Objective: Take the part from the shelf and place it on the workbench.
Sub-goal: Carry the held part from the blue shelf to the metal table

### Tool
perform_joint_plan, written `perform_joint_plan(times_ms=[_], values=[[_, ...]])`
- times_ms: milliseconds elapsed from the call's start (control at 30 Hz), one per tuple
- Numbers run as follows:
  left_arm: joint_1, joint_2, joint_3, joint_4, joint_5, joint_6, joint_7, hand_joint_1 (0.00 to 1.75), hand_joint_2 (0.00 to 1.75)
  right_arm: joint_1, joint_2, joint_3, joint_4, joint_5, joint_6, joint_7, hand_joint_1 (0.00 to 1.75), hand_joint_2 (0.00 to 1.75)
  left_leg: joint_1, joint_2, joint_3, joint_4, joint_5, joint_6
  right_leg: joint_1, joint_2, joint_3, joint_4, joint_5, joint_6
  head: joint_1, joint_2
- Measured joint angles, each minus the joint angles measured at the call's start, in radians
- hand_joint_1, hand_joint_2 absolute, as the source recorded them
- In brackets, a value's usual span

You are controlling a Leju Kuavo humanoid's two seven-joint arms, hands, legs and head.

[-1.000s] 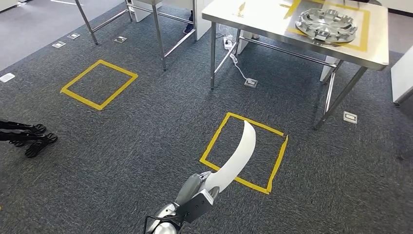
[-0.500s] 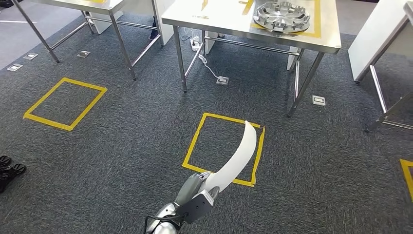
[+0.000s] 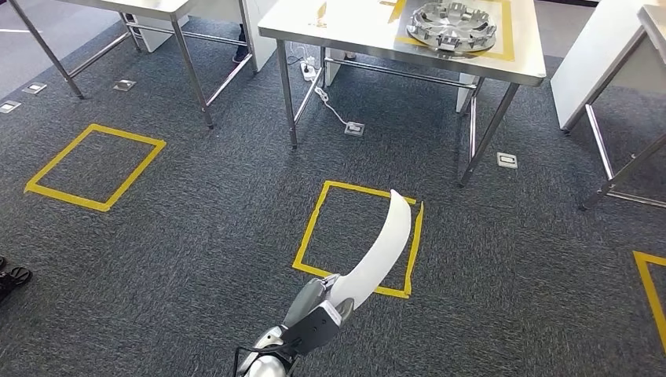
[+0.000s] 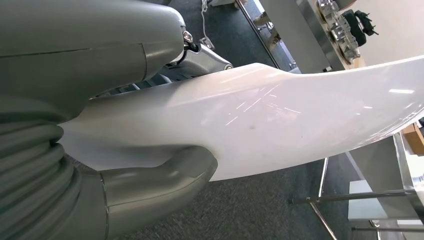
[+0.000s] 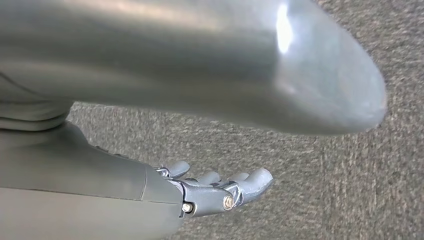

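Item 1: long curved glossy white plastic part [image 3: 378,250], blade-shaped, held at its wide lower end by the left hand [image 3: 318,308]; tip points up and fwd, over the near yellow tape square [image 3: 314,216] on the dark grey carpet [image 3: 196,236]. Left wrist view confirms grip: thick grey thumb [image 4: 165,175] pressed on 1 face of the part [image 4: 280,125], darker fingers [image 4: 200,57] wrapped on the far edge. Hold matches the frame 0.5 s ago; part's pose relative to the arm is unchanged.

Item 2: right hand [image 5: 215,192] hangs over carpet, fingers loosely extended and apart, nothing in it.

Item 3: steel workbench [image 3: 377,39] stands ahead, beyond the tape square, well apart from the part. On it, inside a yellow tape outline, sits a round silver metal hub-like casting [image 3: 455,21].

Changes vs 0.5 s ago: whole scene has slid slightly left in the head view, i.e. camera moved, not the objects. Bench and casting sit at about the same height in frame. 2nd tape square [image 3: 94,165] at left has shifted left; black wheeled object [image 3: 12,279] at left edge is nearly out of frame. White floor outlet [image 3: 506,160] lies beside the bench leg.
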Motion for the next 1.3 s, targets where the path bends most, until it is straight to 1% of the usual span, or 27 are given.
perform_joint_plan(times_ms=[33, 100, 200, 267, 333, 367, 400, 433, 467, 500, 533, 567, 633, 700, 767, 800, 833, 867, 900, 933, 967, 1000, 1067, 1100, 1200, 1233, 1300], values=[[0.0, -0.001, 0.002, -0.002, 0.003, -0.001, 0.0, 1.75, 1.75, -0.001, 0.0, 0.0, 0.0, -0.001, 0.0, -0.002, 0.0, 0.0, -0.001, 0.002, 0.003, 0.0, -0.004, -0.005, 0.005, -0.008, 0.021, -0.04, 0.001, -0.006, 0.0, 0.0], [-0.001, -0.002, 0.004, -0.004, 0.006, -0.002, 0.0, 1.75, 1.75, -0.001, 0.0, 0.0, 0.0, -0.003, 0.0, -0.007, 0.0, 0.0, 0.0, 0.005, 0.008, -0.003, -0.012, -0.019, 0.013, -0.013, 0.031, -0.06, -0.015, -0.017, 0.0, 0.0], [-0.003, -0.004, 0.007, -0.013, 0.008, -0.002, 0.001, 1.75, 1.75, 0.003, 0.0, 0.0, 0.0, -0.004, 0.0, -0.013, 0.0, 0.0, 0.001, 0.002, 0.015, 0.018, -0.024, -0.038, 0.005, -0.002, 0.065, -0.075, -0.023, -0.034, -0.003, 0.0], [-0.006, -0.005, 0.008, -0.016, 0.01, -0.002, 0.0, 1.75, 1.75, 0.002, 0.001, 0.0, 0.0, -0.003, 0.001, -0.013, 0.0, 0.0, 0.003, -0.008, -0.04, 0.118, -0.042, -0.047, -0.001, 0.002, 0.097, -0.082, -0.037, -0.043, -0.01, 0.0], [-0.002, -0.003, 0.009, -0.016, 0.012, -0.002, 0.001, 1.75, 1.75, 0.003, 0.001, 0.0, 0.0, -0.003, 0.001, -0.012, 0.0, 0.0, 0.005, -0.011, -0.144, 0.245, -0.054, -0.051, -0.001, 0.008, 0.125, -0.083, -0.062, -0.046, -0.013, 0.0], [0.001, -0.002, 0.01, -0.015, 0.012, -0.002, 0.002, 1.75, 1.75, 0.005, 0.001, 0.0, 0.0, -0.003, 0.0, -0.012, 0.0, 0.0, 0.005, -0.011, -0.187, 0.276, -0.038, -0.053, -0.001, 0.012, 0.141, -0.083, -0.076, -0.045, -0.014, 0.0], [0.003, -0.001, 0.01, -0.015, 0.013, -0.002, 0.003, 1.75, 1.75, 0.006, 0.001, 0.0, 0.0, -0.003, 0.0, -0.011, 0.0, 0.0, 0.005, -0.011, -0.211, 0.267, 0.001, -0.053, -0.002, 0.017, 0.16, -0.083, -0.091, -0.043, -0.014, 0.0], [0.004, 0.0, 0.011, -0.016, 0.013, -0.002, 0.003, 1.75, 1.75, 0.007, 0.001, 0.0, 0.0, -0.004, 0.0, -0.011, 0.0, 0.0, 0.005, -0.011, -0.216, 0.22, 0.059, -0.052, -0.003, 0.022, 0.181, -0.084, -0.107, -0.04, -0.014, 0.0], [0.004, 0.0, 0.011, -0.016, 0.013, -0.002, 0.003, 1.75, 1.75, 0.008, 0.002, 0.0, 0.0, -0.004, 0.0, -0.011, 0.0, 0.0, 0.005, -0.012, -0.207, 0.155, 0.118, -0.048, -0.005, 0.025, 0.2, -0.086, -0.125, -0.038, -0.015, 0.0], [0.005, 0.0, 0.012, -0.015, 0.013, -0.002, 0.003, 1.75, 1.75, 0.007, 0.003, 0.0, 0.0, -0.004, 0.0, -0.01, 0.0, 0.0, 0.002, -0.014, -0.193, 0.1, 0.157, -0.044, -0.005, 0.029, 0.216, -0.089, -0.141, -0.032, -0.014, 0.0], [0.005, 0.0, 0.012, -0.015, 0.013, -0.002, 0.003, 1.75, 1.75, 0.006, 0.004, 0.0, 0.0, -0.004, 0.0, -0.01, 0.0, 0.0, -0.001, -0.016, -0.179, 0.058, 0.17, -0.037, -0.005, 0.032, 0.227, -0.093, -0.154, -0.026, -0.014, 0.0], [0.006, 0.0, 0.012, -0.014, 0.013, -0.002, 0.004, 1.75, 1.75, 0.005, 0.004, 0.0, 0.0, -0.004, 0.0, -0.01, 0.0, 0.0, -0.004, -0.019, -0.169, 0.039, 0.163, -0.03, -0.005, 0.033, 0.236, -0.102, -0.162, -0.02, -0.014, 0.0], [0.006, -0.002, 0.014, -0.016, 0.013, -0.002, 0.004, 1.75, 1.75, 0.002, 0.005, 0.0, 0.0, -0.004, 0.0, -0.01, 0.0, 0.0, -0.005, -0.02, -0.15, 0.023, 0.129, -0.012, -0.006, 0.034, 0.246, -0.102, -0.149, -0.005, -0.015, 0.0], [0.006, -0.004, 0.016, -0.018, 0.012, -0.002, 0.004, 1.75, 1.75, 0.001, 0.005, 0.0, 0.0, -0.003, 0.0, -0.01, 0.0, 0.0, -0.001, -0.021, -0.117, 0.001, 0.114, -0.001, -0.005, 0.029, 0.213, -0.031, -0.107, 0.002, -0.014, 0.0], [0.005, -0.004, 0.016, -0.016, 0.011, -0.001, 0.005, 1.75, 1.75, 0.002, 0.005, 0.0, 0.0, -0.002, 0.0, -0.01, 0.0, 0.0, 0.003, -0.02, -0.072, -0.029, 0.101, 0.005, -0.002, 0.024, 0.123, 0.1, -0.098, -0.001, -0.011, 0.0], [0.005, -0.004, 0.016, -0.014, 0.011, 0.0, 0.006, 1.75, 1.75, 0.003, 0.005, 0.0, 0.0, -0.001, 0.0, -0.009, 0.0, 0.0, 0.003, -0.02, -0.049, -0.043, 0.094, 0.006, 0.0, 0.022, 0.072, 0.155, -0.124, -0.002, -0.01, 0.0], [0.006, -0.004, 0.016, -0.013, 0.01, 0.0, 0.006, 1.75, 1.75, 0.005, 0.005, 0.0, 0.0, -0.001, 0.0, -0.009, 0.0, 0.0, 0.004, -0.021, -0.028, -0.052, 0.085, 0.007, 0.0, 0.022, 0.032, 0.181, -0.169, 0.0, -0.01, 0.0], [0.006, -0.004, 0.016, -0.012, 0.009, 0.001, 0.007, 1.75, 1.75, 0.006, 0.005, 0.0, 0.0, -0.001, 0.0, -0.008, 0.0, 0.0, 0.004, -0.023, -0.008, -0.057, 0.074, 0.006, 0.0, 0.022, 0.0, 0.184, -0.211, 0.002, -0.009, 0.0], [0.005, -0.004, 0.016, -0.011, 0.007, 0.001, 0.007, 1.75, 1.75, 0.007, 0.005, 0.0, 0.0, -0.001, 0.0, -0.007, 0.0, 0.0, 0.004, -0.025, 0.011, -0.06, 0.062, 0.005, -0.002, 0.022, -0.022, 0.166, -0.235, 0.006, -0.009, 0.0], [0.005, -0.004, 0.016, -0.011, 0.006, 0.002, 0.007, 1.75, 1.75, 0.008, 0.005, 0.0, 0.0, -0.001, 0.0, -0.007, 0.0, 0.0, 0.005, -0.026, 0.029, -0.06, 0.049, 0.002, -0.004, 0.021, -0.035, 0.132, -0.227, 0.008, -0.008, 0.0], [0.005, -0.005, 0.016, -0.011, 0.005, 0.002, 0.007, 1.75, 1.75, 0.009, 0.005, 0.0, 0.0, -0.001, 0.0, -0.007, 0.0, 0.0, 0.006, -0.027, 0.044, -0.06, 0.035, -0.003, -0.008, 0.019, -0.04, 0.078, -0.172, 0.011, -0.008, 0.0], [0.005, -0.004, 0.016, -0.011, 0.003, 0.003, 0.006, 1.75, 1.75, 0.01, 0.005, 0.0, 0.0, -0.001, 0.0, -0.007, 0.0, 0.0, 0.005, -0.027, 0.059, -0.055, 0.02, -0.008, -0.011, 0.013, -0.043, 0.02, -0.093, 0.014, -0.006, 0.0], [0.005, -0.004, 0.016, -0.011, 0.001, 0.006, 0.006, 1.75, 1.75, 0.012, 0.006, 0.0, 0.001, -0.001, 0.0, -0.006, 0.0, 0.0, 0.001, -0.027, 0.076, -0.045, -0.007, -0.022, -0.013, -0.001, -0.043, -0.058, 0.045, 0.007, -0.004, 0.0], [0.004, -0.004, 0.016, -0.011, 0.0, 0.007, 0.005, 1.75, 1.75, 0.012, 0.007, 0.0, 0.001, -0.001, 0.0, -0.006, 0.0, 0.0, -0.001, -0.028, 0.082, -0.038, -0.015, -0.029, -0.012, -0.005, -0.043, -0.067, 0.072, -0.002, -0.004, 0.0], [0.0, -0.005, 0.016, -0.013, -0.001, 0.009, 0.005, 1.75, 1.75, 0.009, 0.007, 0.0, 0.001, -0.001, -0.001, -0.004, 0.0, 0.0, 0.004, -0.024, 0.085, -0.007, -0.028, -0.045, -0.009, -0.001, -0.026, -0.065, 0.078, -0.03, -0.006, 0.0], [-0.001, -0.005, 0.016, -0.014, -0.001, 0.01, 0.005, 1.75, 1.75, 0.007, 0.007, 0.0, 0.001, 0.0, 0.0, -0.004, 0.0, 0.0, 0.006, -0.024, 0.069, 0.029, -0.042, -0.048, -0.008, 0.001, -0.02, -0.066, 0.075, -0.037, -0.007, 0.0], [-0.002, -0.005, 0.016, -0.014, 0.001, 0.008, 0.005, 1.75, 1.75, 0.003, 0.006, 0.0, 0.001, 0.0, 0.0, -0.004, 0.0, 0.0, 0.007, -0.024, 0.0, 0.148, -0.098, -0.052, -0.005, 0.002, -0.015, -0.066, 0.068, -0.047, -0.01, 0.0]])
